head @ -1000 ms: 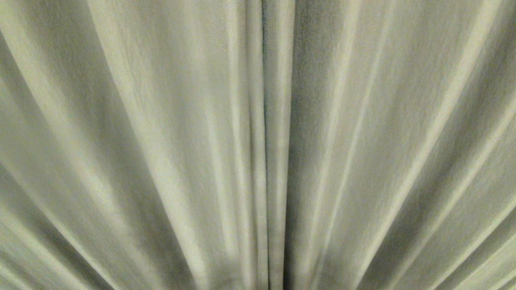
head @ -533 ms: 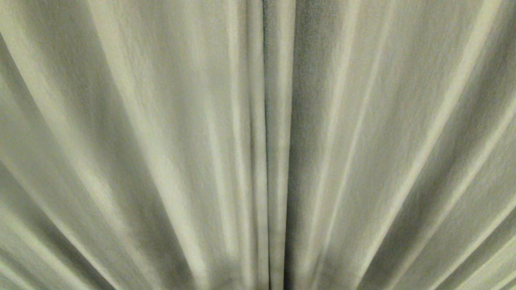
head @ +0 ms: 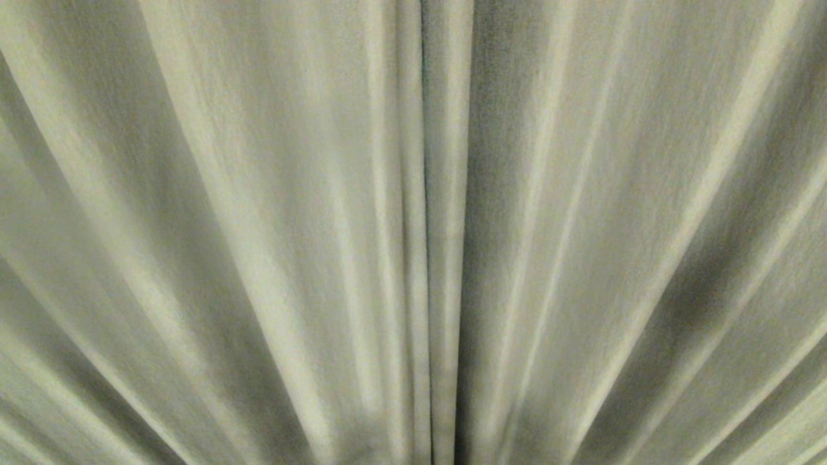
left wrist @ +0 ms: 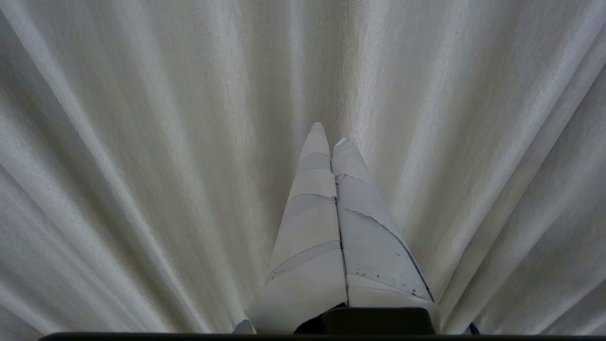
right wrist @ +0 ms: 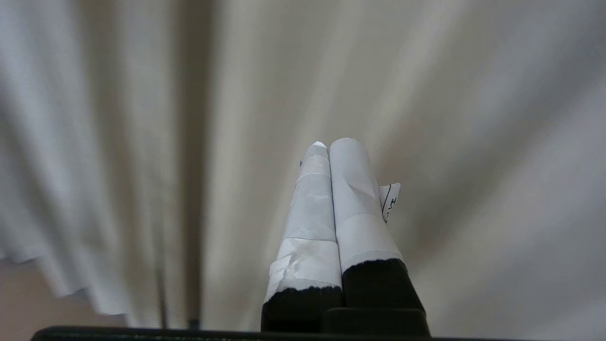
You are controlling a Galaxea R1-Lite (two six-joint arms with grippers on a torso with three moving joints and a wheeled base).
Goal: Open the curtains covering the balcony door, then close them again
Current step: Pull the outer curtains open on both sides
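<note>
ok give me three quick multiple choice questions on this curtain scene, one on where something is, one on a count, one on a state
1. Where do the two panels of the curtains meet in the head view?
A. far left edge
B. near the middle
C. far right edge

2. How many grippers show in the head view?
A. none
B. one
C. two

3. How do the fingers of the left gripper stand?
A. wide apart
B. pressed together, holding nothing
C. clamped on a fold

Answers:
1 B, the dark seam runs down just right of centre.
2 A, only fabric fills that view.
3 B, the taped fingers touch along their length with no cloth between; the right gripper looks the same.
</note>
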